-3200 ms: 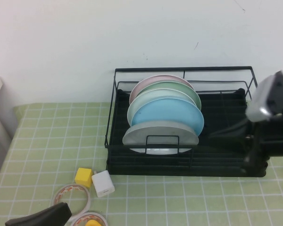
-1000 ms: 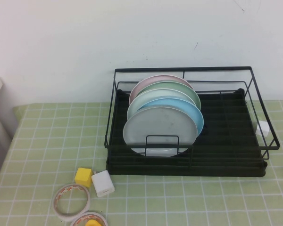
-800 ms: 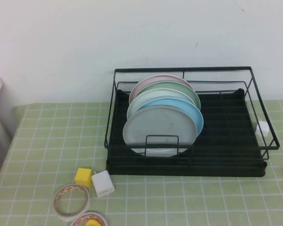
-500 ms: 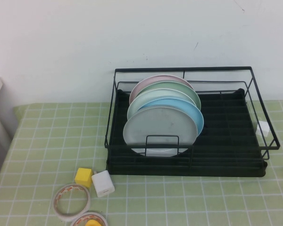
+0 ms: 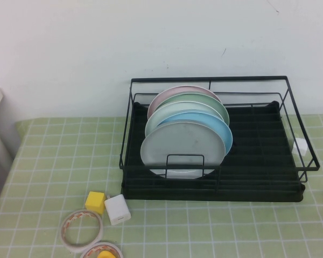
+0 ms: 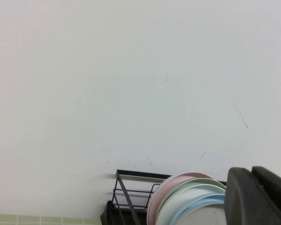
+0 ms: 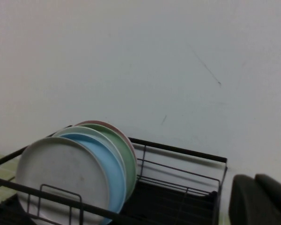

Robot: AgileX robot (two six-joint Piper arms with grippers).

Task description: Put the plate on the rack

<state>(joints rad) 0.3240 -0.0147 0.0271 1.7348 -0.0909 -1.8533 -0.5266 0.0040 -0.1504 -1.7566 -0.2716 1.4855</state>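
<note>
Plate (image 5: 183, 148): stood upright in the rack (image 5: 258, 156) — frontmost of the row, just ahead of the light blue plate (image 5: 207, 121).
Left pincer (image 6: 260, 197): raised, facing the wall — fingers shut, holding nothing.
Right pincer (image 7: 260, 199): raised beside the rack; fingers shut, holding nothing.

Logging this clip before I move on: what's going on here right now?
Nothing is being handled. The grey plate stands upright at the front of the black rack, leaning on the blue plate behind it, so the placing looks done. Neither arm shows in the high view. Only a dark part of the left gripper and of the right gripper shows at the edge of its own wrist view, both raised and facing the wall and rack.
</note>
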